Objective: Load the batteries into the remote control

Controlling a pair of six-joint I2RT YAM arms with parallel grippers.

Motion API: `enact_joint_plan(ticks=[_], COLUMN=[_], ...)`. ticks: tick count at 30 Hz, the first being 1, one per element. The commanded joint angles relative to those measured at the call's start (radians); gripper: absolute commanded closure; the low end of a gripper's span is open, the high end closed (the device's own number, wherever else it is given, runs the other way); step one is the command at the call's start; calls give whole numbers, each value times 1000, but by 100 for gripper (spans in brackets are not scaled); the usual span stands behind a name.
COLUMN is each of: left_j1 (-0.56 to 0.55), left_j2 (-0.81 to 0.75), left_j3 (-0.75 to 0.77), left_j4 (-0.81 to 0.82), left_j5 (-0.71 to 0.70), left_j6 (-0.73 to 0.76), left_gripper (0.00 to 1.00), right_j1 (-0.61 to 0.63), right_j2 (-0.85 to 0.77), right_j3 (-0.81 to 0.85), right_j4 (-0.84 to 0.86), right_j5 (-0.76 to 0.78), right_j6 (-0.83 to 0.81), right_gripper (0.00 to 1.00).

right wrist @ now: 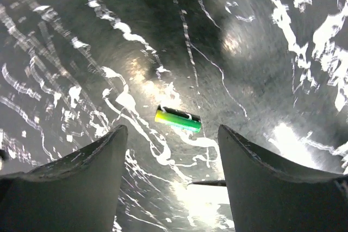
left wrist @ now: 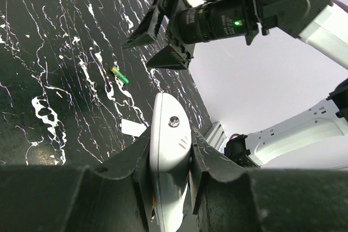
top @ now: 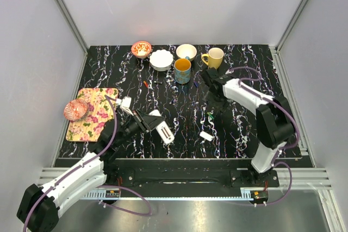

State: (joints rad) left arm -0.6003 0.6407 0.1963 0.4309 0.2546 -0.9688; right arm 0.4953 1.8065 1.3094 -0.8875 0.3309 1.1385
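My left gripper (top: pixel 152 121) is shut on the remote control (top: pixel 166 134), a slim white bar held above the table's near left, its dark slot facing up. In the left wrist view the remote control (left wrist: pixel 169 145) sits pinched between both fingers. A green battery (top: pixel 211 115) lies on the black marbled table. My right gripper (top: pixel 213 108) hovers just over it. In the right wrist view the battery (right wrist: pixel 178 119) lies crosswise just ahead of the open gripper (right wrist: pixel 171 131), touching neither finger.
A small white chip (top: pixel 205 136) lies near the front edge, also in the left wrist view (left wrist: pixel 133 127). Bowls and two mugs (top: pixel 182 70) line the back. Small loose items (top: pixel 147 84) lie before them. A floral board (top: pixel 95 113) sits at the left.
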Motion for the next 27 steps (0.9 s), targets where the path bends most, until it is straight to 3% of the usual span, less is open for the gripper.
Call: enact_joint_plan(ticks=[1, 3, 10, 19, 27], left_j1=[-3, -4, -7, -10, -13], left_j2=[-24, -16, 25, 53, 60], left_j3=[28, 19, 9, 11, 5], left_j4=[35, 49, 104, 126, 129], left_j5=[-15, -15, 5, 14, 12], left_j6=[-7, -11, -15, -11, -11], left_gripper=[100, 100, 100, 100, 100], right_j1=[2, 2, 5, 26, 28], right_j2=[-171, -226, -167, -124, -53], right_j3=[-91, -200, -211, -196, -206], right_j4=[220, 356, 297, 317, 317], right_j5=[-57, -165, -237, -259, -239], right_j6=[-565, -701, -953, -1019, -1042], right_gripper=[28, 33, 56, 57, 65])
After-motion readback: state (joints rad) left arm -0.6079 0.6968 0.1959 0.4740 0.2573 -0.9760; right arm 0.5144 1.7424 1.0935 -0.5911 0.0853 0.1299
